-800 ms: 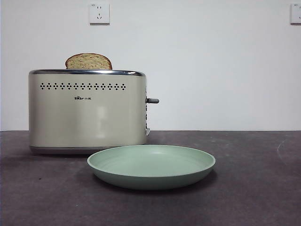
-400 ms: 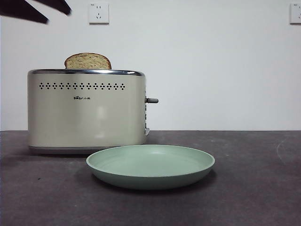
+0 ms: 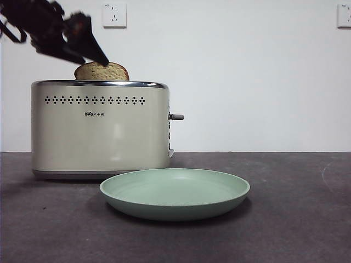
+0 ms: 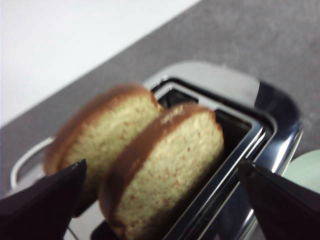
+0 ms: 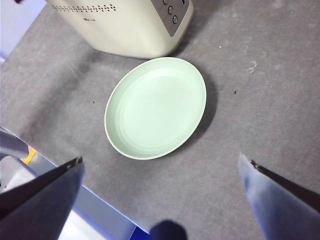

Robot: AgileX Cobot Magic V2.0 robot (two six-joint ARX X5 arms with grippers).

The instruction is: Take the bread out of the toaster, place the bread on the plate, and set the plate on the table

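The cream toaster stands at the left of the table. One speckled, round-topped slice shows above it in the front view. The left wrist view, blurred, shows two bread slices in the slots, one beside the other; both look speckled with brown crusts and I cannot tell them apart. My left gripper is open just above the toaster's top, a jaw on either side of the slices; it appears dark by the slice. The green plate lies empty before the toaster. My right gripper hangs open, high above the plate.
The toaster's lever sticks out on its right side, and its buttons are on that same side. Wall sockets sit on the white wall behind. The table's near edge runs below the right gripper.
The left gripper has come down from the top left corner to the toaster's top, beside the slice. Plate and toaster have stayed put.
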